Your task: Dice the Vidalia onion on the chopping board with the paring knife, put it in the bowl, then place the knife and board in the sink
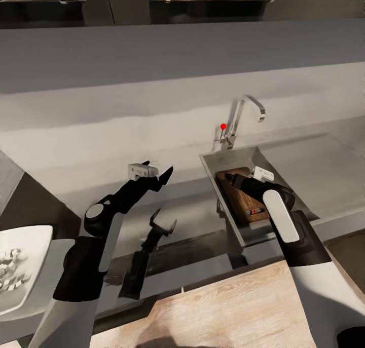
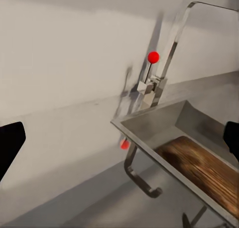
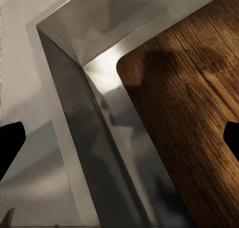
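On the grey countertop (image 1: 126, 135), my left gripper (image 1: 161, 173) hovers spread and empty; the right gripper (image 1: 238, 180), over the chopping board (image 1: 242, 198) in the sink (image 1: 213, 163), is spread too.

Soft, dim, grainy renders; glare in the sink (image 3: 107, 63) corner, blurred shadows.

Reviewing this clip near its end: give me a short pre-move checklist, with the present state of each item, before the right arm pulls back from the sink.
1. Chopping board in the sink: ok, it lies in the basin, leaning toward one wall.
2. Paring knife in the sink: ok, a small dark piece with a reddish part rests on the board's lower end.
3. Right gripper released: ok, the wrist view shows its fingers spread wide above the board, holding nothing.
4. Left gripper empty: ok, open above the countertop.
5. Diced onion in the bowl: ok, pale pieces lie in it.
6. Faucet clear of the right arm: ok, it stands behind the basin.
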Available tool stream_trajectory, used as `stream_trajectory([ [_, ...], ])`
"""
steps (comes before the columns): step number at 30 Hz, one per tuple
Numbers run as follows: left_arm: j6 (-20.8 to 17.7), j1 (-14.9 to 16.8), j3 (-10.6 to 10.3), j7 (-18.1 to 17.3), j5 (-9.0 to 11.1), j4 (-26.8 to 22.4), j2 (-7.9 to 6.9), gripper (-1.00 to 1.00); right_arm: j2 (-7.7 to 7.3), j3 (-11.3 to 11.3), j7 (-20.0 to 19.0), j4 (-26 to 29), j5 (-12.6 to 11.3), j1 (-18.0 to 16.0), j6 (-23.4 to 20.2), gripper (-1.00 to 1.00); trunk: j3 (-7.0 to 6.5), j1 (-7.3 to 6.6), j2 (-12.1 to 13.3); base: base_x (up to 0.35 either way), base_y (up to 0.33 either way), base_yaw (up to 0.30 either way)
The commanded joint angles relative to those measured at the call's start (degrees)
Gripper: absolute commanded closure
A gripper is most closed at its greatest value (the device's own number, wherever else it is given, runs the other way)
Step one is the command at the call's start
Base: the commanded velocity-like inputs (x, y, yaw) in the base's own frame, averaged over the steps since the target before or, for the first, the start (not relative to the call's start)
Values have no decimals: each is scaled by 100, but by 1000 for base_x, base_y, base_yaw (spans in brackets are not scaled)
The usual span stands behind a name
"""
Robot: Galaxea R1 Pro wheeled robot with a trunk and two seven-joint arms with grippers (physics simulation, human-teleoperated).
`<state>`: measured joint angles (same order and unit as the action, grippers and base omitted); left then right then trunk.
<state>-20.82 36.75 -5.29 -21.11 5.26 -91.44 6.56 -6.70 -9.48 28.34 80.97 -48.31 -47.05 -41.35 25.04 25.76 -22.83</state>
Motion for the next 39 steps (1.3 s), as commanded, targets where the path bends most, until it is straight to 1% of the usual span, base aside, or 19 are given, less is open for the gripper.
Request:
stream_trajectory([
  [1, -54, 3, 4, -7, 54, -5, 3, -100, -6, -15, 58, 6, -55, -6, -5, -100, 4, 3, -9, -29, 0, -43],
  [15, -54, 4, 7, -7, 54, -5, 3, -100, -6, -19, 58, 6, -51, -6, -4, -100, -108, 3, -9, -6, 0, -84],
  [39, -54, 2, 5, -7, 54, -5, 3, -100, -6, -19, 58, 6, -54, -6, -4, -100, -314, 3, -9, 0, 0, -111],
])
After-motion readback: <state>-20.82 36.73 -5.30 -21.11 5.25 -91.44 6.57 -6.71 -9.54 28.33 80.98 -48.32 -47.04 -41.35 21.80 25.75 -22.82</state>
